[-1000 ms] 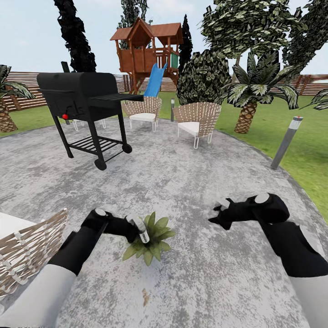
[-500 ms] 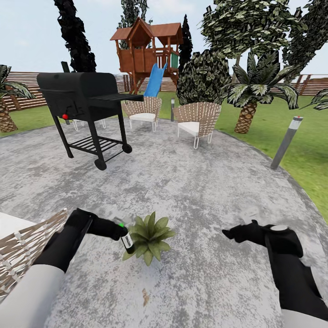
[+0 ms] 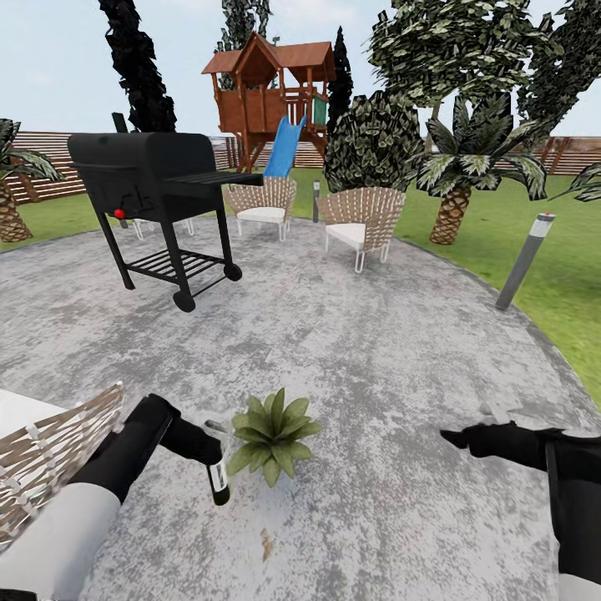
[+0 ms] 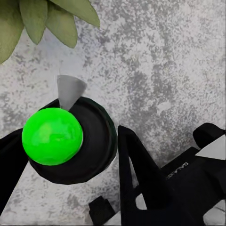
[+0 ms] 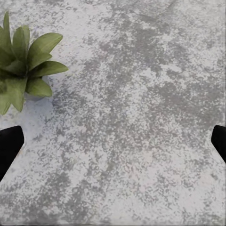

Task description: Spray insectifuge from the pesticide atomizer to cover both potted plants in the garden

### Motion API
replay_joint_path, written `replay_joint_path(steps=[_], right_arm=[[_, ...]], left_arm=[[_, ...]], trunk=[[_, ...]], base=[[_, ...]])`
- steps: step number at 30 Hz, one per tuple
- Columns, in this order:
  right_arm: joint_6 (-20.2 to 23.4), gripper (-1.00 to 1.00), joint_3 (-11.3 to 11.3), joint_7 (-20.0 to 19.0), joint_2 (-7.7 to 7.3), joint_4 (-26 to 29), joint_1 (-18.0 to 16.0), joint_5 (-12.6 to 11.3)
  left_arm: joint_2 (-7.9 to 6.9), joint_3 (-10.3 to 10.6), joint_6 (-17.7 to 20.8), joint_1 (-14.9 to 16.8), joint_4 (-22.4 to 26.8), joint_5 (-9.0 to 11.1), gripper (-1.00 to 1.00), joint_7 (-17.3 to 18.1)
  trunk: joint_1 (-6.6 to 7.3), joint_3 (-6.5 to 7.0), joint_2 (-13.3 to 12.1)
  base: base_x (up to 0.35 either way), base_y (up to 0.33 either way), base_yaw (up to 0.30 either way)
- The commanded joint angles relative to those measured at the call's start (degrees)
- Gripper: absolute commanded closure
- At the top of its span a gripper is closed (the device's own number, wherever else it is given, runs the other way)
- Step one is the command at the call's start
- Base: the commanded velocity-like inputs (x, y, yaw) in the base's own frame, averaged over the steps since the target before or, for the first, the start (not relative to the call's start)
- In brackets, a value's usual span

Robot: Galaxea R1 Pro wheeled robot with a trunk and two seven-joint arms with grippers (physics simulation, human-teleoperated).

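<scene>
A potted plant point(image 3: 271, 434), a low rosette of pointed green leaves, sits on the grey round paving point(image 3: 351, 334) just ahead of me. My left gripper point(image 3: 213, 446) is shut on the pesticide atomizer point(image 3: 219, 480), which hangs tilted downward just left of the plant. In the left wrist view the atomizer point(image 4: 52, 136) shows a bright green round end inside a black ring between the fingers point(image 4: 139, 169), with the plant's leaves point(image 4: 37, 19) close by. My right gripper point(image 3: 459, 436) is open and empty, well to the plant's right; its wrist view shows the plant point(image 5: 23, 61). The second potted plant is out of view.
A wicker chair point(image 3: 50, 459) stands close at my left. A black grill point(image 3: 159, 200) stands on the paving at the back left, with two wicker chairs point(image 3: 359, 221) behind. A grey bollard light point(image 3: 524, 259) marks the paving's right edge, with lawn and palms beyond.
My left gripper has pulled back to the left and lower, tipping the atomizer downward beside the plant. My right arm has drawn back to the right and down.
</scene>
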State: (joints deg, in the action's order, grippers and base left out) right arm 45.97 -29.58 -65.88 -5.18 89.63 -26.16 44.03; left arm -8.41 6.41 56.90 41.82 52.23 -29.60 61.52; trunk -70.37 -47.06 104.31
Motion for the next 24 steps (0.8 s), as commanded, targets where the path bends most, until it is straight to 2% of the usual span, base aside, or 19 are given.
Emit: replay_joint_path(steps=[1,5,9,16,18,19,24], right_arm=[[0.3,-1.0,-0.2,-2.2,-0.5,0.1,-0.1,0.5],[0.2,-1.0,-0.7,-6.9,-2.25,0.1,0.0,0.7],[0.1,-1.0,-0.9,-7.9,-2.68,0.0,0.0,0.7],[0.0,-1.0,-0.9,-8.5,-2.94,0.0,0.1,0.9],[0.0,-1.0,-0.8,-8.5,-2.95,0.0,0.1,0.9],[0.0,-1.0,-0.8,-8.5,-2.92,0.0,0.1,0.9],[0.0,-1.0,-0.8,-8.5,-2.91,0.0,0.1,1.0]], left_arm=[[0.01,0.4,0.3,0.2,-0.5,-1.0,1.0,0.6],[-0.06,1.3,0.8,1.1,-2.4,-2.8,1.0,0.7],[-0.17,1.6,1.0,1.9,-2.9,-3.2,1.0,0.8],[-0.04,2.6,1.2,5.9,-9.6,-3.4,1.0,0.9],[0.24,4.8,1.2,7.9,-12.6,-3.4,1.0,1.5],[0.53,7.8,1.2,9.6,-14.9,-3.4,1.0,3.0],[0.89,13.0,1.2,12.0,-16.8,-3.4,1.0,7.5]], trunk=[[0.01,-0.05,0.0],[0.01,-0.05,0.0],[0.01,-0.05,0.0],[0.01,-0.05,0.0],[0.01,-0.05,0.0],[0.01,-0.05,0.0],[0.01,-0.05,0.0]], base=[[0.0,0.0,0.0],[0.0,0.0,0.0],[0.0,0.0,0.0],[0.0,0.0,0.0],[0.0,0.0,0.0],[0.0,0.0,0.0],[0.0,0.0,0.0]])
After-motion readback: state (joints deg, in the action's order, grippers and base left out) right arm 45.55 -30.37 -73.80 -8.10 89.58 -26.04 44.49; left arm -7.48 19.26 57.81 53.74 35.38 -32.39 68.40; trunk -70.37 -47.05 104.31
